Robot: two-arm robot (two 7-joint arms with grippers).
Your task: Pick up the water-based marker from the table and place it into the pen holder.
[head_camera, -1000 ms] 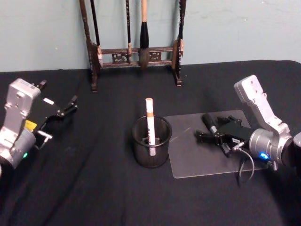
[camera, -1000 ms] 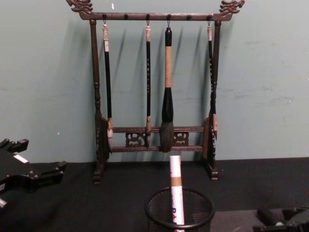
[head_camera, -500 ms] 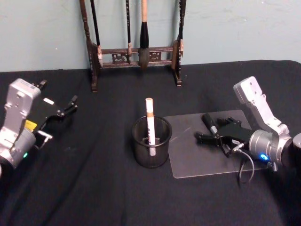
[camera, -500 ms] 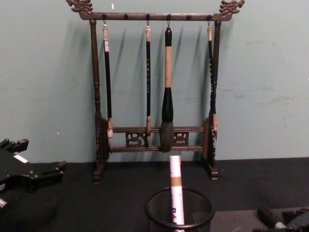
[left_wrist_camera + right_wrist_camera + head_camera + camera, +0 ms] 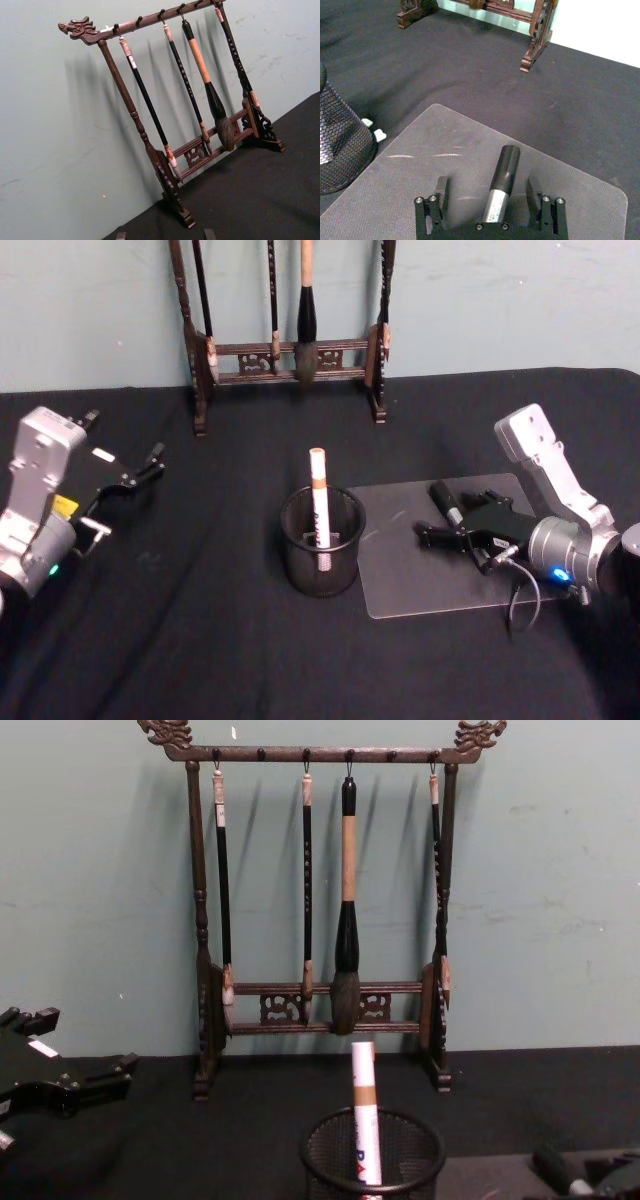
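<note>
Water-based marker [image 5: 504,172] — black cap, silver barrel — lies flat on the clear mat [image 5: 420,585] on the table [image 5: 200,640], right of the pen holder [image 5: 320,558]. Right gripper [image 5: 487,185] straddles it, fingers spread, not gripping. Left gripper [image 5: 122,490] — parked far left, fingers apart.

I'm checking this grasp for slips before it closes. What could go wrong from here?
The right gripper has its fingers either side of the marker with gaps, so closing off-centre could roll it on the smooth mat. The pen holder already holds a white pen standing up, and the marker could knock against it going in.
</note>
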